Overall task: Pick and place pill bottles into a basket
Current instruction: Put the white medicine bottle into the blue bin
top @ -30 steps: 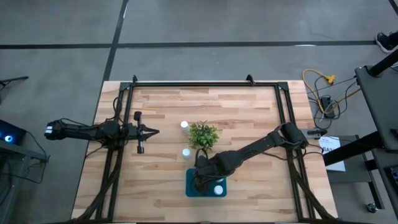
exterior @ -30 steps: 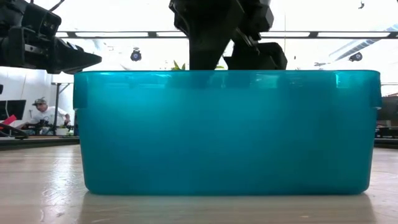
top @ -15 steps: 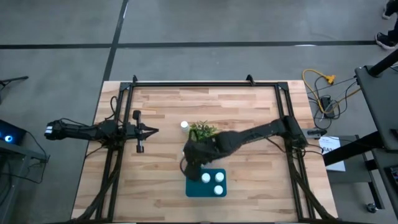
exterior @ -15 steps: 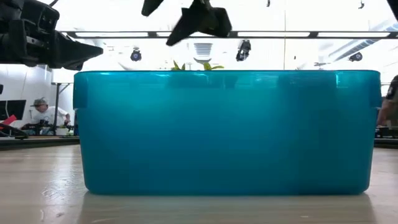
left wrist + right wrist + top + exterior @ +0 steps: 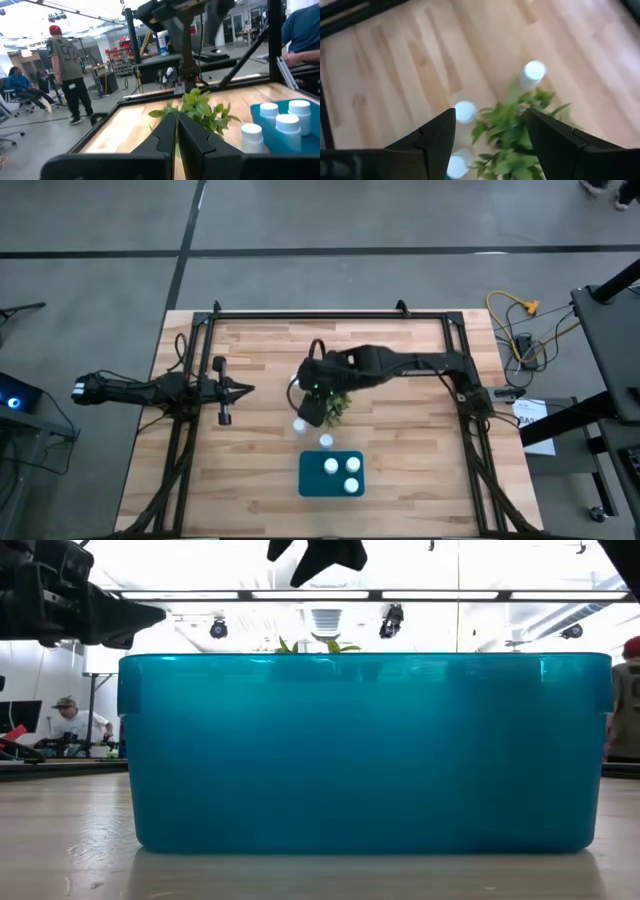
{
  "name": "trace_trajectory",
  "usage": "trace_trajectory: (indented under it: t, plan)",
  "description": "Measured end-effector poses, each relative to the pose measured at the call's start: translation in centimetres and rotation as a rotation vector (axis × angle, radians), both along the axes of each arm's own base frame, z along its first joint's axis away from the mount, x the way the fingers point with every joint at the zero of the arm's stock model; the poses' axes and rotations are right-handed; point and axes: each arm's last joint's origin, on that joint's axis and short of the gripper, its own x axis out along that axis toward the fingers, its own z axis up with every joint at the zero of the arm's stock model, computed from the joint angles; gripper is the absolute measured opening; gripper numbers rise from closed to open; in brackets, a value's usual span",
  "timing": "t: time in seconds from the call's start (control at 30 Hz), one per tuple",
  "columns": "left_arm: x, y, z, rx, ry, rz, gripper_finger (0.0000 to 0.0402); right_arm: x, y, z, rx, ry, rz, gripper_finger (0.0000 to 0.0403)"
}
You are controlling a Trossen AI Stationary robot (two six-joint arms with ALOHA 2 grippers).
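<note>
1. Hovering over the plant (image 5: 331, 406), the right gripper (image 5: 311, 409) has its fingers spread, holding nothing.
2. Three pill bottles (image 5: 341, 474) stand in the basket (image 5: 308, 481), near this gripper.
3. Another bottle (image 5: 325, 442) stands between the gripper and the basket; one more (image 5: 299, 424) sits just beside the gripper.
4. Well apart, the left gripper (image 5: 248, 390) waits, fingers closed on nothing, above the table (image 5: 400, 470).
</note>
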Motion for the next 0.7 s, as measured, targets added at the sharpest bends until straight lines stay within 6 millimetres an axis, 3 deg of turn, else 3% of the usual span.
trace_trajectory:
  t: [0.27, 0.47, 0.7]
  plan:
    - [0.0, 0.0, 0.3, -0.003, -0.03, 0.0, 0.0001, -2.2, -1.2, 2.9, -0.112, -0.055, -0.033, 0.0229]
    - [0.0, 0.0, 0.4, -0.005, -0.044, 0.0, 0.0001, -4.4, -1.6, 4.0, -0.186, -0.061, -0.073, 0.0226]
    - [0.0, 0.0, 0.4, -0.005, -0.044, -0.001, 0.0001, -7.3, -1.8, 2.4, -0.201, -0.075, -0.173, 0.0226]
